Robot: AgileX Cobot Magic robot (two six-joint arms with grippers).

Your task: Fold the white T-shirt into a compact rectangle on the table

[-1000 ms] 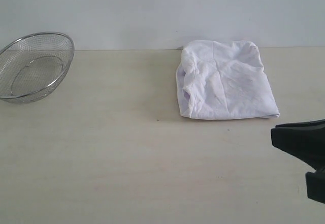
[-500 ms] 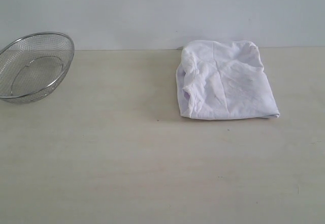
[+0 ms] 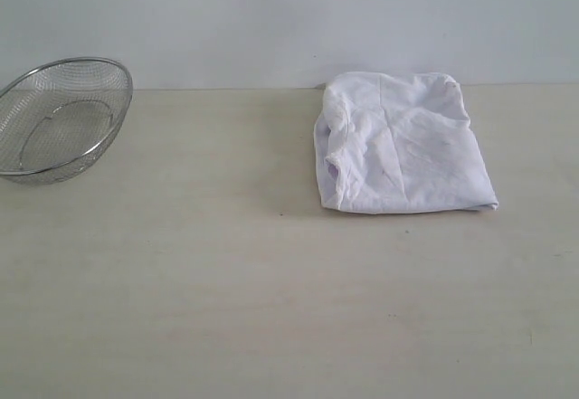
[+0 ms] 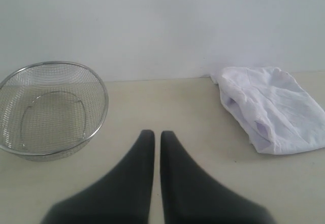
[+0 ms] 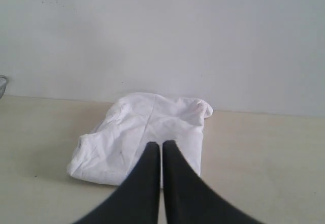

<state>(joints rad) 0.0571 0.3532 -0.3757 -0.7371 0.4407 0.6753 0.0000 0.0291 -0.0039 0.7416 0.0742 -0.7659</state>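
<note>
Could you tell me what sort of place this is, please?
Probably a lab or test workbench rather than a home: a bare pale table against a blank wall, holding only a folded white T-shirt and a wire-mesh basket.

Pale beige wood-grain tabletop [image 3: 208, 308], few dark specks. Folded white cotton T-shirt [image 3: 403, 146] lies right, far edge. Round wire-mesh metal basket [image 3: 61, 118] sits far left, well apart.

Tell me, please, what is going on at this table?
The white T-shirt lies folded into a rough rectangle on the table, with nothing touching it. The left gripper and the right gripper are both shut and empty, hanging short of the shirt and outside the exterior view. A wire-mesh basket stands apart at the left.
</note>
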